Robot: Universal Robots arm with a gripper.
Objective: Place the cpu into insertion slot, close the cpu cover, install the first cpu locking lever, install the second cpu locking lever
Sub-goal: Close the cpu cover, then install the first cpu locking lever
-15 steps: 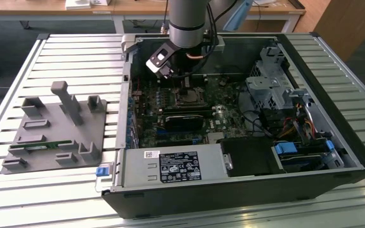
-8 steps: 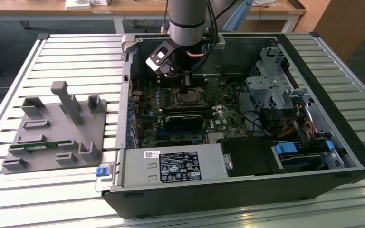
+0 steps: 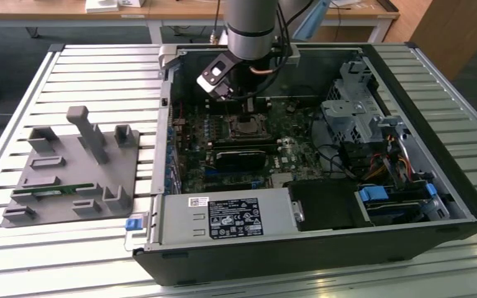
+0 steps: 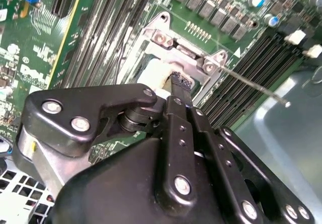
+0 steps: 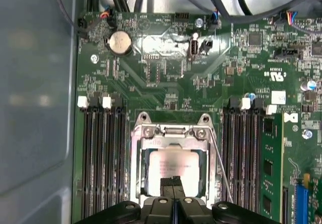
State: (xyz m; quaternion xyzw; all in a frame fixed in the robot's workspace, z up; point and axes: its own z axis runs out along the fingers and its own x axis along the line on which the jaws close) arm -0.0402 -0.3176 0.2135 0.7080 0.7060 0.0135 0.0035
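Note:
The cpu [image 5: 173,164] lies flat in the insertion slot [image 3: 245,127] on the green motherboard, its pale top showing through the cut-out of the cpu cover [image 5: 139,168]. The silver cover frame looks lowered around the chip. My gripper [image 5: 172,181] is shut, with nothing between its fingers, and its tip is over the near edge of the chip. In the second wrist view the black fingertips [image 4: 179,84] sit right at the pale cpu [image 4: 150,76]. A thin wire locking lever [image 5: 222,164] runs beside the socket and stands raised off the board [image 4: 254,86].
Black memory slots [image 5: 103,163] flank the socket on both sides. In the exterior view a black card [image 3: 240,158] lies in front of the socket, with a power supply [image 3: 222,217] nearer still and a drive cage [image 3: 354,115] to the right. A grey fixture [image 3: 72,167] stands outside the case.

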